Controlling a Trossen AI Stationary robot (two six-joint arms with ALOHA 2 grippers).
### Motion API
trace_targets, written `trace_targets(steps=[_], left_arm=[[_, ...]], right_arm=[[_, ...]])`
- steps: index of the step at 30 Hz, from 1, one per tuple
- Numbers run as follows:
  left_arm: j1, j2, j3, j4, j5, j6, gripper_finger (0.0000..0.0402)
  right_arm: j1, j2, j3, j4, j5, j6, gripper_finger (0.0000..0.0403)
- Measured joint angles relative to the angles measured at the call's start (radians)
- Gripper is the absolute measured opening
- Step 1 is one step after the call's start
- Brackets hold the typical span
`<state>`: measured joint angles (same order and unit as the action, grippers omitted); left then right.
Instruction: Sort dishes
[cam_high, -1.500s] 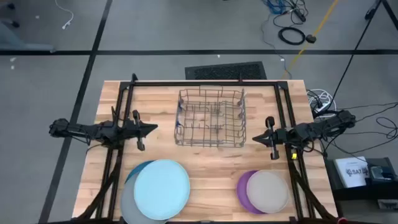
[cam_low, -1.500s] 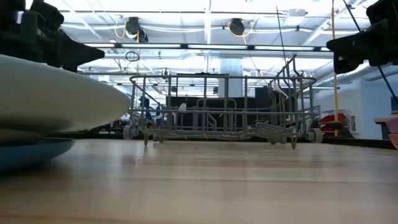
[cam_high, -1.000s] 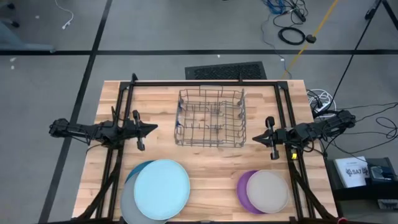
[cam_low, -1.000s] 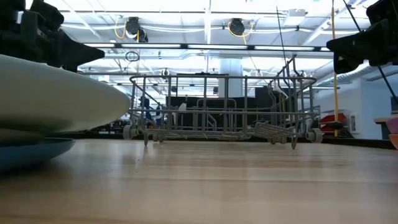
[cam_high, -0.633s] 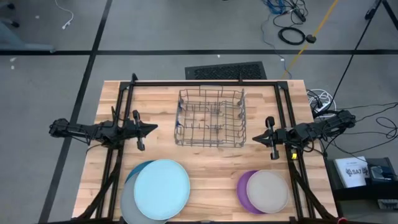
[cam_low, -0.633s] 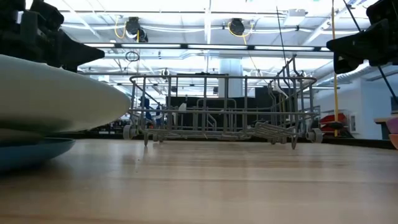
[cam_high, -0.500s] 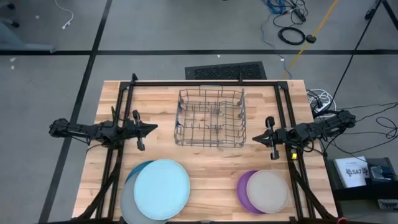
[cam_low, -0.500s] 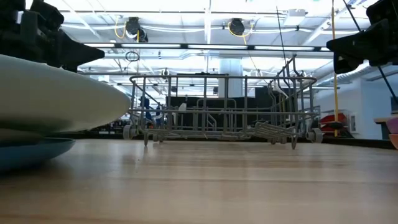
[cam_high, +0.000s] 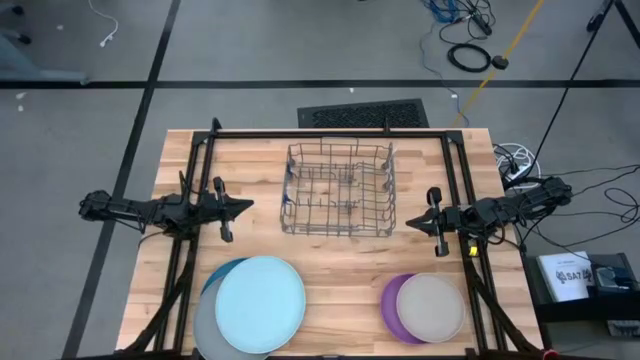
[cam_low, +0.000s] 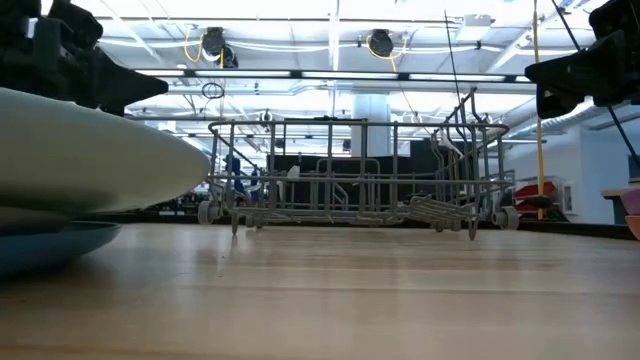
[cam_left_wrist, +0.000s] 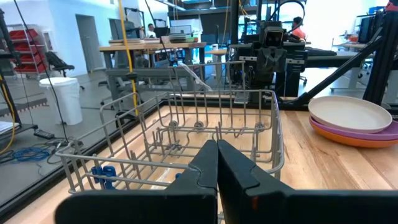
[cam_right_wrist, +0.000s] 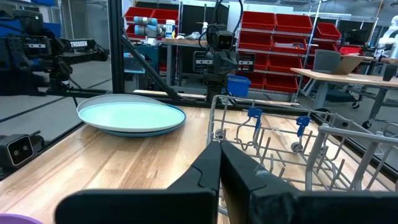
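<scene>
A stack of larger plates lies at the table's near left: a light blue plate (cam_high: 260, 303) on top, a grey one (cam_high: 205, 330) and a darker blue one (cam_high: 217, 276) under it. At the near right a beige-grey plate (cam_high: 431, 307) lies on a purple plate (cam_high: 391, 301), with an orange-red one (cam_left_wrist: 367, 140) at the bottom. My left gripper (cam_high: 250, 206) is shut and empty, left of the wire rack (cam_high: 337, 188). My right gripper (cam_high: 408, 223) is shut and empty, right of the rack.
The grey wire dish rack stands at the table's middle, toward the far edge, between the two grippers. Dark frame rails (cam_high: 330, 133) run along the table's far edge and down both sides. Bare wood lies between the two plate stacks.
</scene>
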<state>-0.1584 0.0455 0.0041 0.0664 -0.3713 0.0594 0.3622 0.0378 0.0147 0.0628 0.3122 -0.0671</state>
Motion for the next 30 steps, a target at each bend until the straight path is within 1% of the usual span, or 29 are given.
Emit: trace_targets(steps=[4, 7, 11, 13, 14, 16, 18, 20, 21, 23, 25, 27, 30], left_arm=[[0.0, 0.0, 0.0, 0.044, 0.0, 0.006, 0.0], [0.0, 0.0, 0.0, 0.167, 0.0, -0.004, 0.0], [0.0, 0.0, 0.0, 0.353, -0.001, -0.073, 0.0], [0.0, 0.0, 0.0, 0.419, 0.002, -0.08, 0.0], [0.0, 0.0, 0.0, 0.433, 0.017, -0.108, 0.0], [0.0, 0.002, 0.001, 0.443, 0.077, -0.23, 0.0], [0.0, 0.017, 0.005, 0.424, 0.173, -0.356, 0.0], [-0.001, 0.049, 0.009, 0.389, 0.288, -0.408, 0.0], [-0.004, 0.07, 0.012, 0.376, 0.308, -0.422, 0.0001], [-0.009, 0.109, 0.014, 0.315, 0.295, -0.443, 0.0008], [-0.016, 0.16, 0.014, 0.229, 0.277, -0.443, 0.0026], [-0.022, 0.208, 0.014, 0.163, 0.274, -0.443, 0.0052], [-0.03, 0.273, 0.014, 0.108, 0.277, -0.442, 0.0103]], right_arm=[[0.0, 0.0, 0.0, 0.0, 0.0, 0.0, 0.0004], [0.0, 0.0, 0.0, 0.0, 0.0, 0.0, 0.0004], [0.0, 0.0, 0.0, 0.0, 0.0, 0.0, 0.0004], [0.0, 0.0, 0.0, 0.0, 0.0, 0.0, 0.0004], [0.0, 0.0, 0.0, 0.0, 0.0, 0.0, 0.0004], [0.0, 0.0, 0.0, 0.0, 0.0, 0.0, 0.0004], [0.0, 0.0, 0.0, 0.0, 0.0, 0.0, 0.0004], [0.0, 0.0, 0.0, 0.0, 0.0, 0.0, 0.0004], [0.0, 0.0, 0.0, 0.0, 0.0, 0.0, 0.0004], [0.0, 0.0, 0.0, 0.0, 0.0, 0.0, 0.0004], [0.0, 0.0, 0.0, 0.0, 0.0, 0.0, 0.0004], [0.0, 0.0, 0.0, 0.0, 0.0, 0.0, 0.0004], [0.0, 0.0, 0.0, 0.0, 0.0, 0.0, 0.0004]])
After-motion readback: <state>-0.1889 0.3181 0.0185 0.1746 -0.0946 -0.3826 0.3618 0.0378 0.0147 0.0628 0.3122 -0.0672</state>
